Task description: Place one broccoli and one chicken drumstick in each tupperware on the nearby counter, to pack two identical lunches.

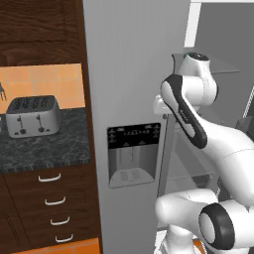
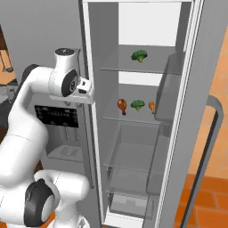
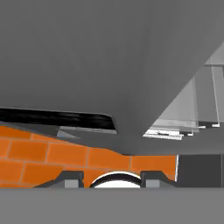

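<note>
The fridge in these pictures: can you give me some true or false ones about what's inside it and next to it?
1. The fridge door is open. True.
2. A broccoli sits on the top shelf. True.
3. A chicken drumstick lies on the bottom shelf. False: it is on the middle shelf, beside another broccoli.
4. The toaster stands on the counter. True.
5. The gripper holds a drumstick. False: nothing sits between its fingertips.
</note>
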Motion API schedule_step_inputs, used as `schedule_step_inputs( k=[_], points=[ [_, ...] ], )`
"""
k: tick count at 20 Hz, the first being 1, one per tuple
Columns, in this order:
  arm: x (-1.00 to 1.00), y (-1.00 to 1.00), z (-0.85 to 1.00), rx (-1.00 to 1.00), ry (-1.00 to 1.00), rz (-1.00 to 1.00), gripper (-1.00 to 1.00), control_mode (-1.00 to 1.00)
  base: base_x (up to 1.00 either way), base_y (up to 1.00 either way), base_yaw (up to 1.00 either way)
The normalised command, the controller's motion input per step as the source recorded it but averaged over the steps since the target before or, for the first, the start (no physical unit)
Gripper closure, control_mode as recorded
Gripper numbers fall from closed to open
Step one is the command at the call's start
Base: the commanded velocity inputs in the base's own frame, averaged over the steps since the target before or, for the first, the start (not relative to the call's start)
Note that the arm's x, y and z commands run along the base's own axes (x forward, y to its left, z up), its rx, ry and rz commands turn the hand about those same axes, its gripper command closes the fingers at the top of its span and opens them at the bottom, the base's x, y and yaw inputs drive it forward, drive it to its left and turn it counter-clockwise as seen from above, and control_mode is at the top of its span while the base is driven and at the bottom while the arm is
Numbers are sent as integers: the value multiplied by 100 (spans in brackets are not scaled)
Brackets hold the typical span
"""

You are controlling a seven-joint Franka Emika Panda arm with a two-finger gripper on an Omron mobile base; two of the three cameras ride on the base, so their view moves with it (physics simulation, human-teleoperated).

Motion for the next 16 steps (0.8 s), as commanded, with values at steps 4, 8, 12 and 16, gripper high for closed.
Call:
schedule_step_inputs(
  k=[4,8,12,16],
  points=[
    [-3,-51,-23,-1,-15,-3,-100,-100,0,0,0],
    [-39,-100,-12,8,-46,-6,-100,-100,0,0,0],
    [0,-100,0,30,-16,-23,-100,-100,0,0,0],
    [34,-100,-4,36,10,-30,-100,-100,0,0,0]
  ],
)
